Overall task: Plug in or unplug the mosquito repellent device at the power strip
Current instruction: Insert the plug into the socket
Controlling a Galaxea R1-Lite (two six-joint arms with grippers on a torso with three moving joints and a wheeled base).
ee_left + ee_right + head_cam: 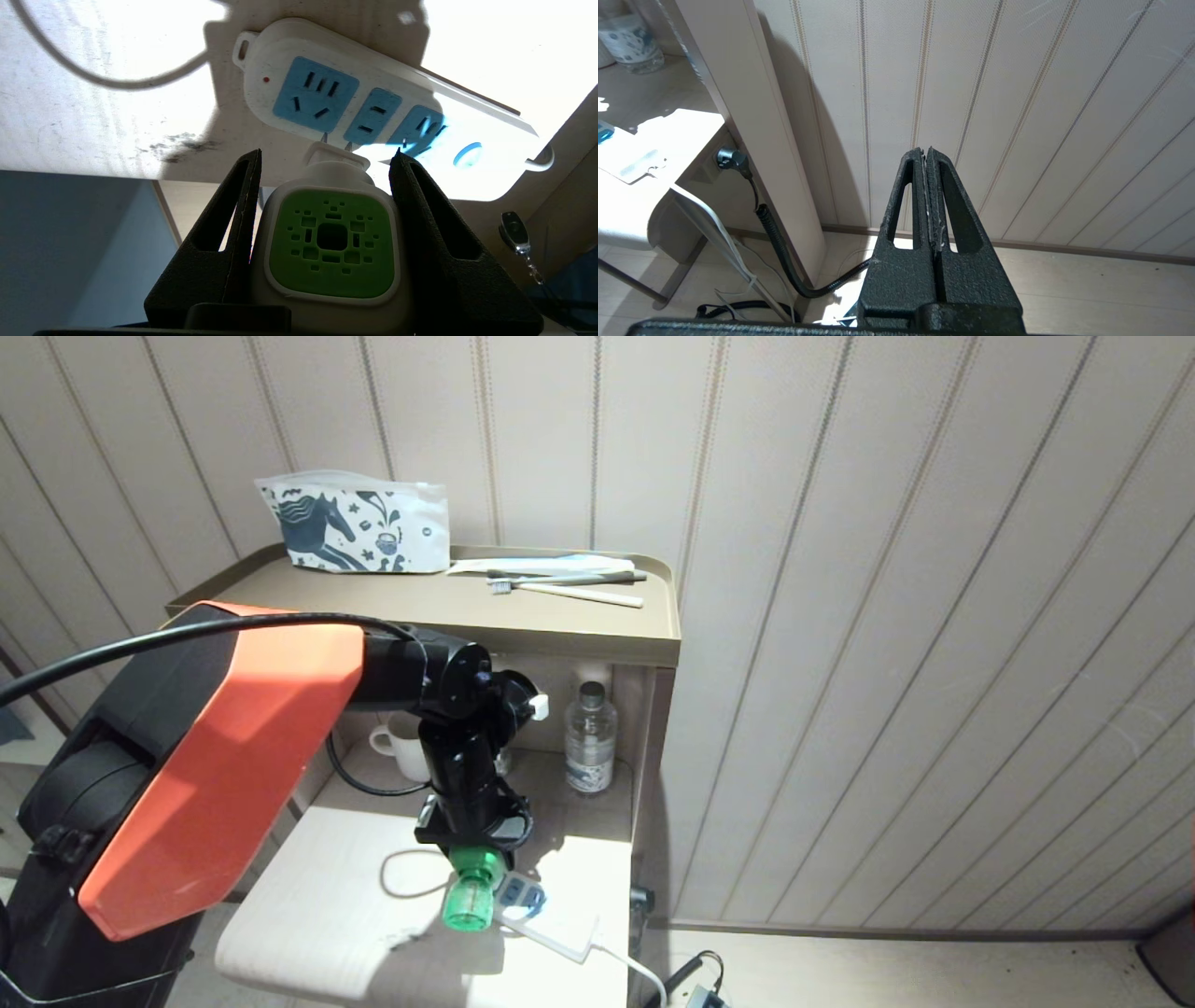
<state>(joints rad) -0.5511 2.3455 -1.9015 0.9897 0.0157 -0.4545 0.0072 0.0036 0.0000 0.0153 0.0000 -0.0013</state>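
Note:
The mosquito repellent device (331, 242) has a white head with a green vented face, and my left gripper (327, 158) is shut on its sides. In the head view its translucent green bottle (470, 899) hangs below the left gripper (473, 847), over the pale low table (317, 915). Two bare metal prongs (325, 136) point at the near edge of the power strip (322, 100), apart from its light-blue sockets. The strip (551, 924) lies flat on the table, round blue button (467, 154) at its far end. My right gripper (926, 151) is shut on nothing, parked facing the wall.
A water bottle (590, 737) and a white mug (400, 747) stand in the shelf behind the table. A patterned pouch (355, 527) and toothbrushes (569, 588) lie on top. The white cord (93, 70) loops across the table. A black plug sits in a socket beside the table.

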